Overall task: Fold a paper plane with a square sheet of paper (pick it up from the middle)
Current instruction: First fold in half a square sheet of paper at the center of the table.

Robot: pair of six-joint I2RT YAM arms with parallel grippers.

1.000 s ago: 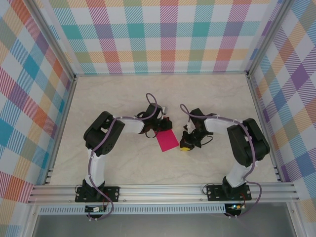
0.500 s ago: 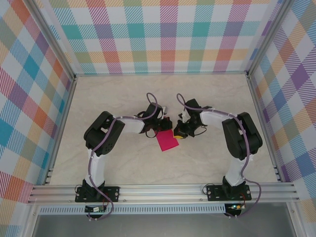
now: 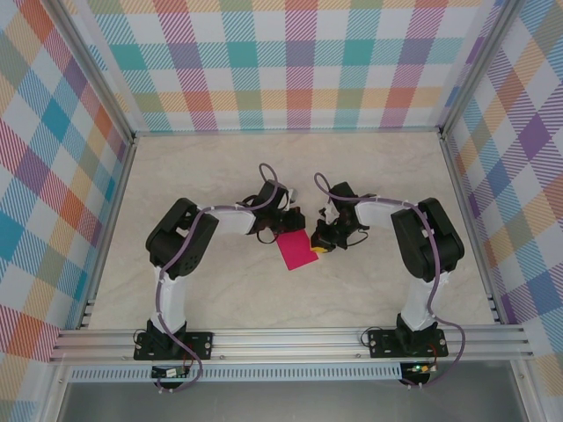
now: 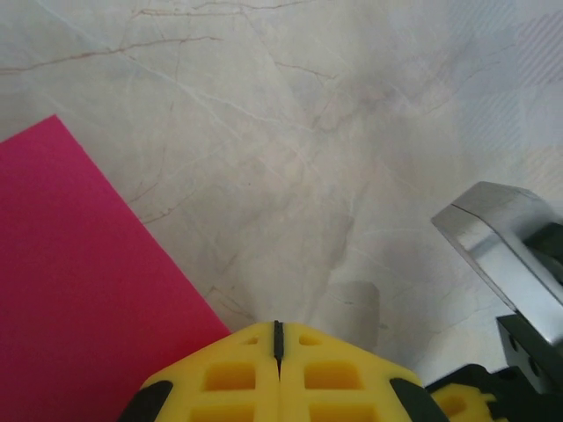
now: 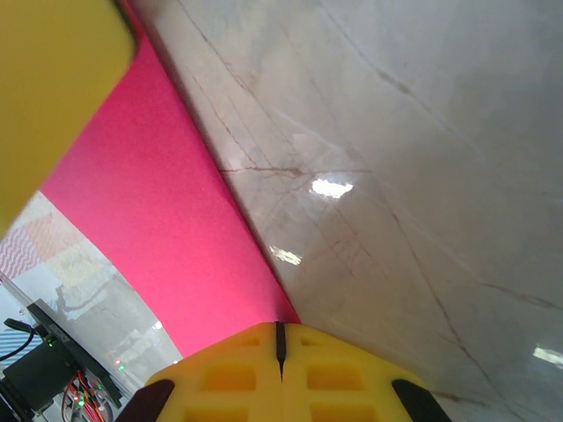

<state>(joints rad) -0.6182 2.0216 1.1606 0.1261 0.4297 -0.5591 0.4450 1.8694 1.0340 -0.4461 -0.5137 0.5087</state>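
Observation:
The magenta-pink square sheet of paper point(image 3: 297, 251) lies flat on the marble table between the two arms. My left gripper point(image 3: 287, 232) is at the sheet's far right corner, its yellow fingers shut on the paper. In the left wrist view the left gripper point(image 4: 277, 332) sits at the paper's point(image 4: 79, 290) edge. My right gripper point(image 3: 318, 247) is down at the sheet's right edge. The right wrist view has the right gripper point(image 5: 280, 331) shut, tips against the border of the paper point(image 5: 158, 211). No paper plane is in view.
The marble tabletop point(image 3: 220, 176) is ringed by checked walls point(image 3: 290, 61) and an aluminium rail point(image 3: 290, 338) at the near edge. A metal part of the right arm point(image 4: 497, 237) is close to my left fingers. A yellow finger point(image 5: 53, 79) of the left gripper looms in the right wrist view.
My right gripper has swung left and away from the bases, reaching the paper's right edge. The left gripper has shifted only slightly at the sheet's far corner.

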